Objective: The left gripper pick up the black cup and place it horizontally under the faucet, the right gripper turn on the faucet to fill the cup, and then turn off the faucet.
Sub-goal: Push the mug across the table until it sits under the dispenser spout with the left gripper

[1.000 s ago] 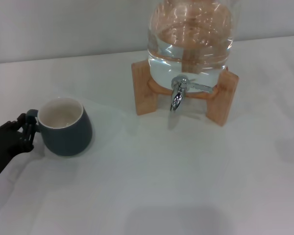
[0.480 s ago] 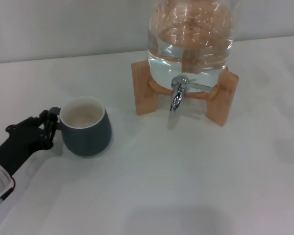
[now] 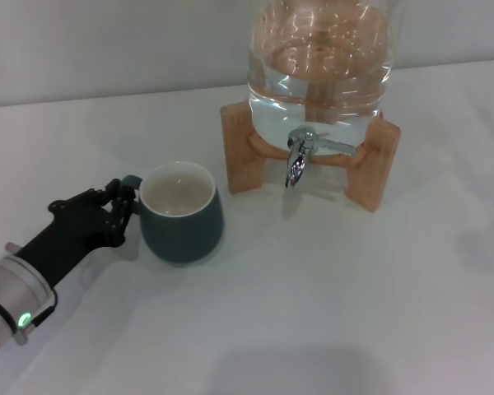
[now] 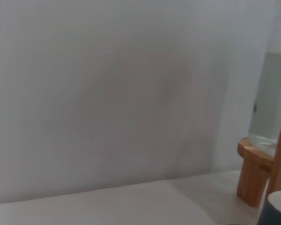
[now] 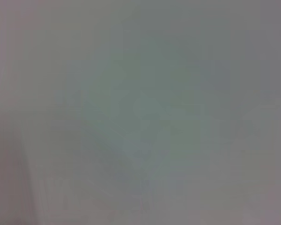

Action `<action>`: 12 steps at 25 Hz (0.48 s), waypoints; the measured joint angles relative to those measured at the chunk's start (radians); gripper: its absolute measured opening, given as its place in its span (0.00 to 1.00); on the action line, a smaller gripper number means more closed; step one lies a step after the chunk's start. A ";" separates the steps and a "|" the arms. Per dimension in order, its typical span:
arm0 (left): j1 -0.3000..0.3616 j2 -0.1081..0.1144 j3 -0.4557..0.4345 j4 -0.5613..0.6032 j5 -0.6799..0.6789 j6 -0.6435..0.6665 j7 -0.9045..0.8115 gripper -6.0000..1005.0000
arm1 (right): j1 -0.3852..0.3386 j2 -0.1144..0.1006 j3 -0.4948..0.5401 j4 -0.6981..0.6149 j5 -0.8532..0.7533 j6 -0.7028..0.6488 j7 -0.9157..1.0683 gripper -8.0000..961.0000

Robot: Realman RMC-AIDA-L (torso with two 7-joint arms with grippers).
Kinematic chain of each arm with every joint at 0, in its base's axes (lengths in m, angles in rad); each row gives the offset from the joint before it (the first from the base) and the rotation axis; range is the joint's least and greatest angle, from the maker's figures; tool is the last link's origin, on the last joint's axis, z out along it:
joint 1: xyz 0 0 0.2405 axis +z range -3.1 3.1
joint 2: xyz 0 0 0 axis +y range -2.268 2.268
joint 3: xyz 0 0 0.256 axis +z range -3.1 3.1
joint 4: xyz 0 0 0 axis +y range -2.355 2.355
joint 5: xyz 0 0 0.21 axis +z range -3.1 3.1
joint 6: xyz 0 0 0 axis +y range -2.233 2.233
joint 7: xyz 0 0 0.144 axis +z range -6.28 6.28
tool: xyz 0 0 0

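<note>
1. In the head view the left pincer reaches in from the robot's left, its black fingers closed around the small loop handle of the dark blue-grey cup.
2. The cup stands upright on the white bench, cream inside facing up, handle turned toward the pincer. It sits to the robot's left of the wooden stand and near it, not under the spout.
3. The faucet is a chrome spigot with its spout pointing down, its lever lying out to the robot's right. It is fitted to the clear glass jar, which holds water and rests on the stand.
4. A green light shows on the silver-white left arm at the lower left of the head view.
5. The left wrist view shows none of its own fingers; it gives a side-on look the head view lacks: a leg of the wooden stand, part of the jar above it, and a sliver of the cup's rim in the corner.
6. The right wrist view is a blank grey field, and the right pincer appears in no view.
</note>
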 joint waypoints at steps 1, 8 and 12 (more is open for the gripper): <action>-0.004 0.000 0.000 -0.005 0.005 0.001 0.001 0.16 | 0.001 0.000 0.000 0.000 0.000 0.001 0.000 0.89; -0.028 -0.001 0.000 -0.033 0.044 0.003 0.003 0.16 | 0.002 0.001 0.000 0.002 -0.004 0.001 0.000 0.89; -0.036 -0.001 0.000 -0.043 0.067 0.003 0.003 0.16 | 0.002 0.002 0.000 0.002 -0.004 0.000 0.000 0.89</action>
